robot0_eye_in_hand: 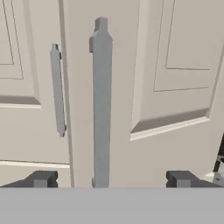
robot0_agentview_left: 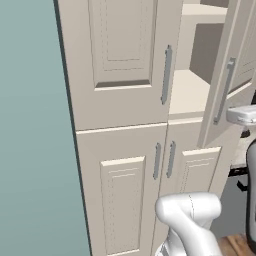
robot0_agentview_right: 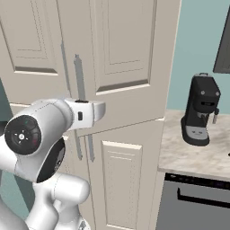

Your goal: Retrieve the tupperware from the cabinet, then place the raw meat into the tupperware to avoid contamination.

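hand view faces the cabinet (robot0_eye_in_hand: 175,144) door: the gripper (robot0_eye_in_hand: 109,179) is spread wide, grasping nothing, fingertips either side of the grey bar handle (robot0_eye_in_hand: 101,109); that upper door stands ajar, forearm level.

Flat, even rendered light is falling everywhere, no glare. Soft shading is sitting under the raised panels of the cabinet (robot0_agentview_left: 120,125) and inside its open upper shelf. Edges are looking slightly soft, jagged; no edge distortion.

The half-open upper right door (robot0_agentview_left: 235,75) partly blocks the cabinet's (robot0_agentview_left: 120,150) bare shelf (robot0_agentview_left: 187,95)
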### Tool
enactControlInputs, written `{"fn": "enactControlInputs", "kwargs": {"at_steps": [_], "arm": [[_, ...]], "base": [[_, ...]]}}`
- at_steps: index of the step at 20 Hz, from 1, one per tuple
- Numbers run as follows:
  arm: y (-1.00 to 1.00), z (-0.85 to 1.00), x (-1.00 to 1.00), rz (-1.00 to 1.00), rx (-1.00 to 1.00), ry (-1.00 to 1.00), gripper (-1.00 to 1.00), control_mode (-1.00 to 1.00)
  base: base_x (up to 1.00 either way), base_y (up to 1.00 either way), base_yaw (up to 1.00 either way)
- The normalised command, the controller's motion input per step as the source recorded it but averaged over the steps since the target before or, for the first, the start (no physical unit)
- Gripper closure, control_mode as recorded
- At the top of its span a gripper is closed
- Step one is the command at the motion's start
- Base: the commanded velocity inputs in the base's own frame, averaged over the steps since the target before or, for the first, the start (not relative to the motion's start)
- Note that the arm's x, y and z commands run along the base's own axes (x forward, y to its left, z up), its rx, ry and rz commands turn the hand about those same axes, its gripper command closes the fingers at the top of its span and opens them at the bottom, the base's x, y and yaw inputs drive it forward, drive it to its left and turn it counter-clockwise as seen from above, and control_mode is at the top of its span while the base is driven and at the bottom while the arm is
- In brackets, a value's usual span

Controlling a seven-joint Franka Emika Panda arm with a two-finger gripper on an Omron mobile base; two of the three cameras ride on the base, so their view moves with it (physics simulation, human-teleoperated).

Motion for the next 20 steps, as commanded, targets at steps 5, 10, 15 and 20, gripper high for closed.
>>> {"fn": "enactControlInputs", "kwargs": {"at_steps": [5,10,15,20], "arm": [[0.36,0.02,-0.16,0.02,-0.09,0.00,-1.00,-1.00],[0.46,0.03,-0.10,0.02,-0.13,0.00,-1.00,-1.00],[0.50,0.05,-0.07,0.02,-0.16,0.00,-1.00,-1.00],[0.49,0.05,-0.06,0.04,-0.22,0.03,-1.00,-1.00]], "base": [[0.00,0.00,0.00],[0.00,0.00,0.00],[0.00,0.00,0.00],[0.00,0.00,0.00]]}}
